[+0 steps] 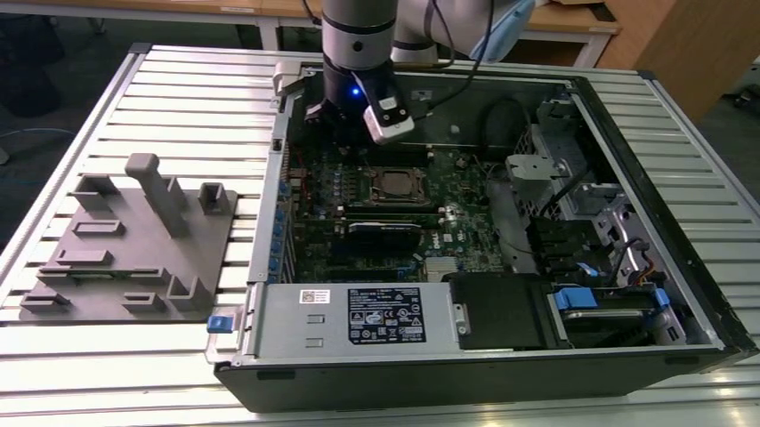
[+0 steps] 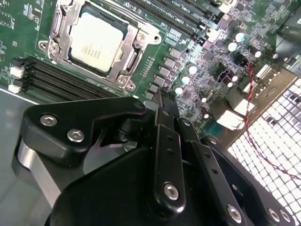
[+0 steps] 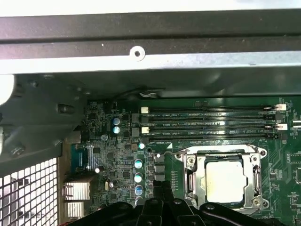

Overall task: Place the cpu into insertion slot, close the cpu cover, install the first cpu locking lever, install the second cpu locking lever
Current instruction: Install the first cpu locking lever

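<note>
The cpu (image 2: 96,41) is lying face up within the cpu cover (image 2: 129,54); the gripper (image 2: 162,99) is hovering nearby, pressed together; the exterior view is showing the whole case (image 1: 499,378).

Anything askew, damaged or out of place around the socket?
Nothing stands out: the cpu lies flat and square in the window of the cpu cover, and the gripper hangs clear of both, empty.

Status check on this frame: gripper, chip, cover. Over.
Gripper shut, empty, above the board beside the chip. Chip seated, cover down around it. Nothing lying on the cover.
</note>
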Robot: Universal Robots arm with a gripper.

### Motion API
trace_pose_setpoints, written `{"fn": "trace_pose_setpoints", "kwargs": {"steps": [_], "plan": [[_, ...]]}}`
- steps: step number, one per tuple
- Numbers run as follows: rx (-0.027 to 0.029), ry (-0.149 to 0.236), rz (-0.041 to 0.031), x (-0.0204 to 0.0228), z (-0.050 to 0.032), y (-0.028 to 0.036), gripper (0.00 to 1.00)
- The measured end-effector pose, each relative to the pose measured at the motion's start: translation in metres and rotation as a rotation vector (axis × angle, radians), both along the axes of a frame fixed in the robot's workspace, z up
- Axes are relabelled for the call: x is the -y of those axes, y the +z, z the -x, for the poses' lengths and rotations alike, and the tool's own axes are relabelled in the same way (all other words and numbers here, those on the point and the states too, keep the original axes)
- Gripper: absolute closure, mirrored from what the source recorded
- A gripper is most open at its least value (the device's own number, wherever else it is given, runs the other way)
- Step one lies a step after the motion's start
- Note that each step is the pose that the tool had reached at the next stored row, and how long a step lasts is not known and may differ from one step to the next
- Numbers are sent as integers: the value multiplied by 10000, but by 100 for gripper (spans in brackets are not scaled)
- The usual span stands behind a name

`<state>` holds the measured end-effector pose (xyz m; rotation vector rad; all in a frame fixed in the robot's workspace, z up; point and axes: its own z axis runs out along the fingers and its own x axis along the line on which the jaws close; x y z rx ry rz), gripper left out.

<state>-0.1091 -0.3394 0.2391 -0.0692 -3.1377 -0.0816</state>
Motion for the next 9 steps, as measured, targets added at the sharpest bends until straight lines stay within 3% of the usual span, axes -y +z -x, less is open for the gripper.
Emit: {"fn": "trace_pose_setpoints", "kwargs": {"steps": [9], "plan": [[2,-1,-3,0,0,83,89]]}}
